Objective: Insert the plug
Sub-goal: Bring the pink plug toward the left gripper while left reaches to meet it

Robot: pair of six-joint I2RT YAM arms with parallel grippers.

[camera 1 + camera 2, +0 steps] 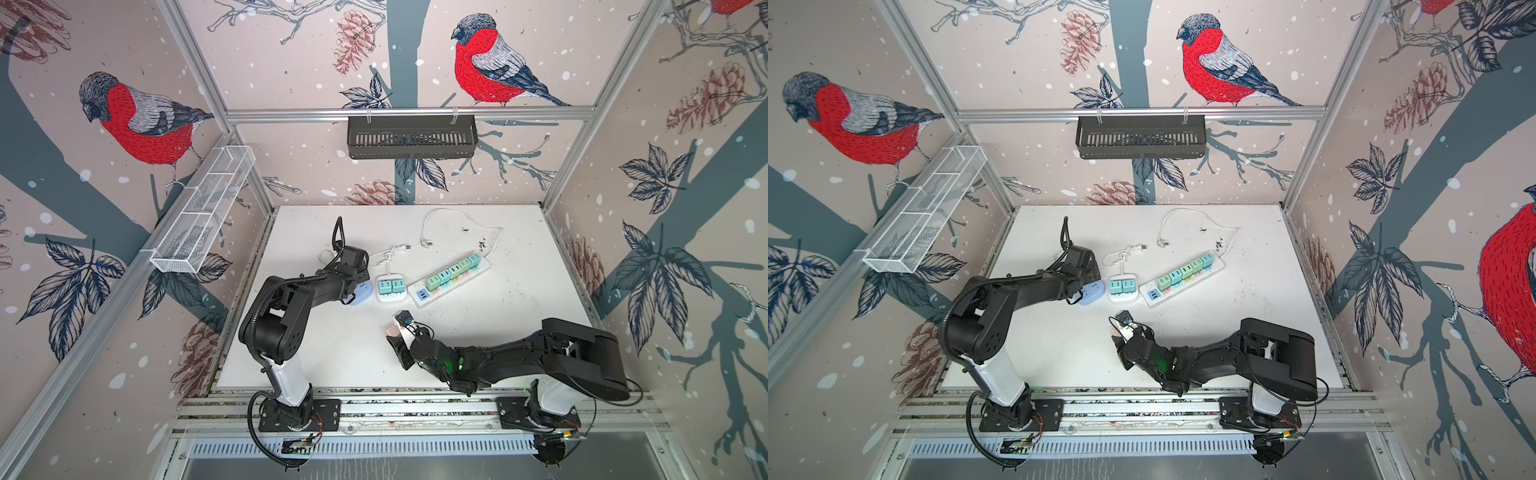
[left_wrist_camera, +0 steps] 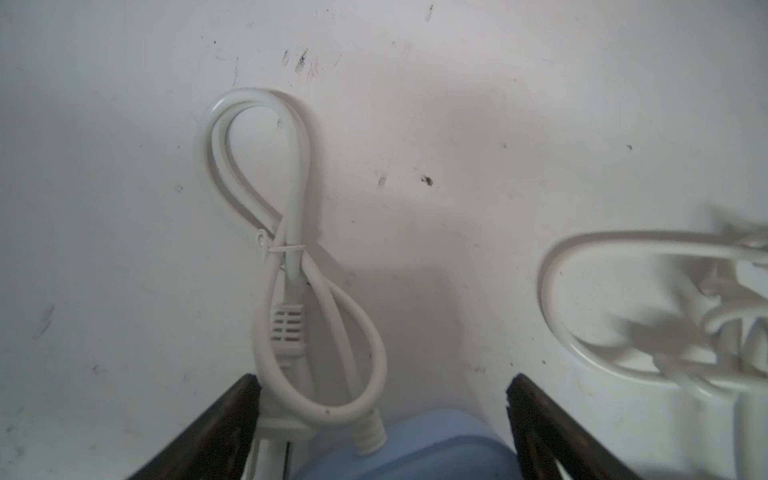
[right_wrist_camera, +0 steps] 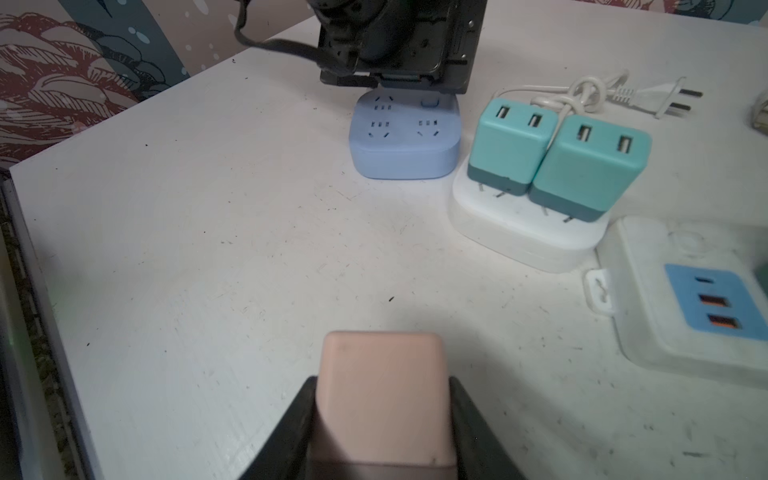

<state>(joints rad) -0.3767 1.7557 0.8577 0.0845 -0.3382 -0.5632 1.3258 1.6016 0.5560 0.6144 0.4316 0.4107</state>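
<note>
- While your right gripper (image 3: 381, 380) pinches the pink plug (image 3: 380, 399), bare table (image 3: 249, 249) fills the frame's centre.
- Your left gripper (image 2: 382, 378), fingers (image 2: 224, 428) spread, flanks the blue socket block (image 2: 415, 453) at the bottom edge.

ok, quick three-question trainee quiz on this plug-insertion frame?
1. True or false: the right gripper is shut on the pink charger plug.
2. How many teal chargers stand on the white square socket block? A) one B) two C) four
3. Which thing does the open left gripper straddle?

Key: 1 true; 2 B; 3 the blue socket block.
</note>
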